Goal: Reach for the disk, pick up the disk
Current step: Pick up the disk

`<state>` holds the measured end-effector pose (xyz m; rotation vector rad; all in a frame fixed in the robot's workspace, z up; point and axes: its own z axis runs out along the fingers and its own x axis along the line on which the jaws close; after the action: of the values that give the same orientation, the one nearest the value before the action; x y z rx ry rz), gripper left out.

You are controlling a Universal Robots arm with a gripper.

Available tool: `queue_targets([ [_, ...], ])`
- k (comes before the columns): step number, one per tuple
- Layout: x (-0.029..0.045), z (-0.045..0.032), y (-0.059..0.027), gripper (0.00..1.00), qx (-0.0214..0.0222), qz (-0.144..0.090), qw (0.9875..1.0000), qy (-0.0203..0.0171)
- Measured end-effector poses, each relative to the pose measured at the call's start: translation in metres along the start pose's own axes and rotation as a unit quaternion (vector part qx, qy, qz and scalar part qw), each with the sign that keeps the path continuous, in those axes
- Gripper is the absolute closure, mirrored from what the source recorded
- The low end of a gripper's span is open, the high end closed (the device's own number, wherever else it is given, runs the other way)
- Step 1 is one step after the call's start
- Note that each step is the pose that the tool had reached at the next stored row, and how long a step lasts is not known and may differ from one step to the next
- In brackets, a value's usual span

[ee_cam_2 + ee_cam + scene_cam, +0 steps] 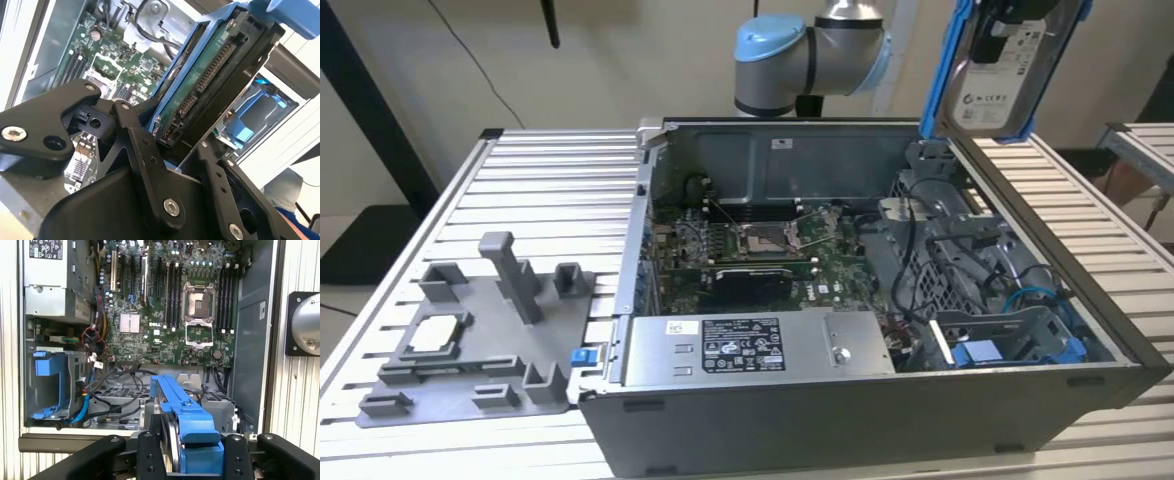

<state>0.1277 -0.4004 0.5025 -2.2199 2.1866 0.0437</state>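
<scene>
Disk lifted clear of the case, clamped in the hand.

At the upper right of the exterior view the disk (1010, 62) hangs above the open case (881, 290), label showing; the second wrist view shows its connector edge, the hand (175, 145) closed around it, with the motherboard (170, 305) below.

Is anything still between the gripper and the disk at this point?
No. The gripper is closed on the disk, which hangs above the open computer case in the exterior view; nothing separates them.
</scene>
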Motion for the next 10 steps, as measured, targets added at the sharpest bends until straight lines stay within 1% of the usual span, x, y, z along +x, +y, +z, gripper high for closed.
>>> queue_targets([
  [10, 0.0092, 0.0001, 0.0001, 1.0, 0.0, 0.0, 1.0, -0.0001],
])
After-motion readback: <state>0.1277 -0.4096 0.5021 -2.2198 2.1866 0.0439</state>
